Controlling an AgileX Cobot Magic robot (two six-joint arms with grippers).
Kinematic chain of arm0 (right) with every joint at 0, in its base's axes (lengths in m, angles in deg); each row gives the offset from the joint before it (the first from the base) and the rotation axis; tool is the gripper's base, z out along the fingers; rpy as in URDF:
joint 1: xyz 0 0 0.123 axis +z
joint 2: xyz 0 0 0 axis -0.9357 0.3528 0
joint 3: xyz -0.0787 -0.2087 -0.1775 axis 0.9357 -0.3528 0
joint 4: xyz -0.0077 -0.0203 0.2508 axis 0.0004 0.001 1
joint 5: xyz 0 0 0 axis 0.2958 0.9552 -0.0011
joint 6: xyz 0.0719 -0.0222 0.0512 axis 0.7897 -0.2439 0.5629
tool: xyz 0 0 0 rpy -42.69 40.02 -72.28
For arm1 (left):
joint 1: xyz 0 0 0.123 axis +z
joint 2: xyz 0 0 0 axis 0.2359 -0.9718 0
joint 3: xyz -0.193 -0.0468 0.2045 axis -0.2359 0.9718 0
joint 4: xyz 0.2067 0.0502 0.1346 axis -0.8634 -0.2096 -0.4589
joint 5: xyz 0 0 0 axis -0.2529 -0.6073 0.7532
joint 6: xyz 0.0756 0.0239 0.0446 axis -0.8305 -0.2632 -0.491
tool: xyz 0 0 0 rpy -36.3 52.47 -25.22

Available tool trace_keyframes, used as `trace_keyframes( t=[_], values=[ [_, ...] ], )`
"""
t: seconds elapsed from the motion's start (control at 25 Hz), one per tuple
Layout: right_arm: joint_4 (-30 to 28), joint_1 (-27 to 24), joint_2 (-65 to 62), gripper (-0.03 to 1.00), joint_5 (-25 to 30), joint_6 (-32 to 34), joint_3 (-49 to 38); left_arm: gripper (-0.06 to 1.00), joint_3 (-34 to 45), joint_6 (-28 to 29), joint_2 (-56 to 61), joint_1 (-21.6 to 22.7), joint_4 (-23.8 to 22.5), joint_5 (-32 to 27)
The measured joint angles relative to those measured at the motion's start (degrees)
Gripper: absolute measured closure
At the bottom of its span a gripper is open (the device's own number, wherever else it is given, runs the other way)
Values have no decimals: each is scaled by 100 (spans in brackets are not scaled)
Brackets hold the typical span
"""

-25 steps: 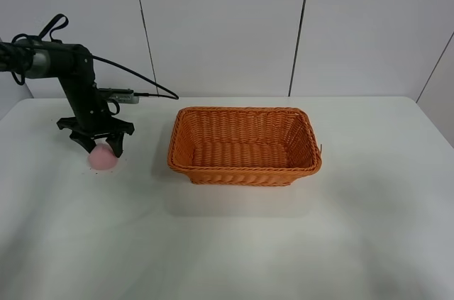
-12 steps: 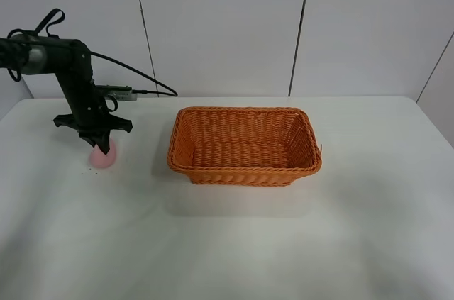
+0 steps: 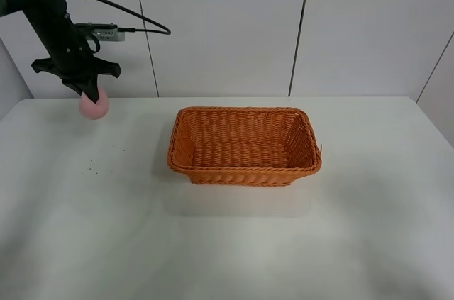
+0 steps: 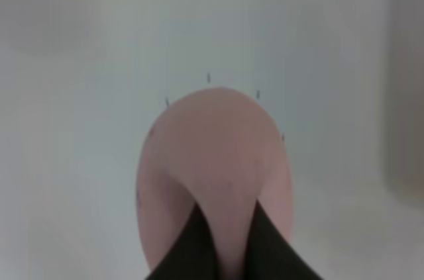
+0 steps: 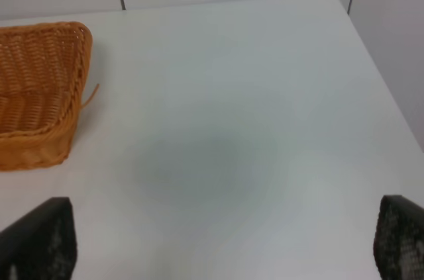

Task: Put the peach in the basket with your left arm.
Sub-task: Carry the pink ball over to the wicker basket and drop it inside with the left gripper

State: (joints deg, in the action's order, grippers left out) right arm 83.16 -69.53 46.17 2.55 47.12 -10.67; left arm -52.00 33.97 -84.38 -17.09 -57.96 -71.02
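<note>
So right now the left arm [image 3: 53,27] is up at the far left of the table [image 3: 227,243], and the left pincer [image 3: 91,94] is clenched on the peach [image 3: 95,106]. The peach is off the table, hanging in the air under the pincer. From the high camera it lines up with the back edge of the table, where the white wall [image 3: 220,23] starts. It's a small pale pink ball, tiny next to the basket.

The left wrist camera looks straight down past it. There the peach [image 4: 215,154] fills the middle of the shot, with two dark fingers [image 4: 192,250] pinching it from either side, and the left pincer [image 4: 225,212] is squeezed in tight against the fruit. The table below is blurry, with a few little dark specks [image 4: 209,77] around the peach's outline. The high view shows the same kind of specks [image 3: 106,158] on the table below the arm.

The basket [image 3: 245,145] sits in the middle of the table, open side up, well apart from the peach and off to its right. It's orange-brown wicker with flared sides.

A black cable [image 3: 135,18] loops off the arm past a small grey box [image 3: 103,32].

The right pincer [image 5: 218,243] only shows in its own wrist camera. It's spread wide, one fingertip in each lower corner of the shot, with bare table between them. One corner of the basket [image 5: 40,88] shows there too, not touching the pincer.
</note>
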Motion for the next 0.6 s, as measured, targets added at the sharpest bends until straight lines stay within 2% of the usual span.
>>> trace_keyframes(
  t=[0.24,0.6],
  values=[
    [0,0,0,27,0,0,0,83,-183,7,0,-343,0,0],
    [0,0,0,27,0,0,0,83,-183,26,-16,-1804,241,0]
  ],
)
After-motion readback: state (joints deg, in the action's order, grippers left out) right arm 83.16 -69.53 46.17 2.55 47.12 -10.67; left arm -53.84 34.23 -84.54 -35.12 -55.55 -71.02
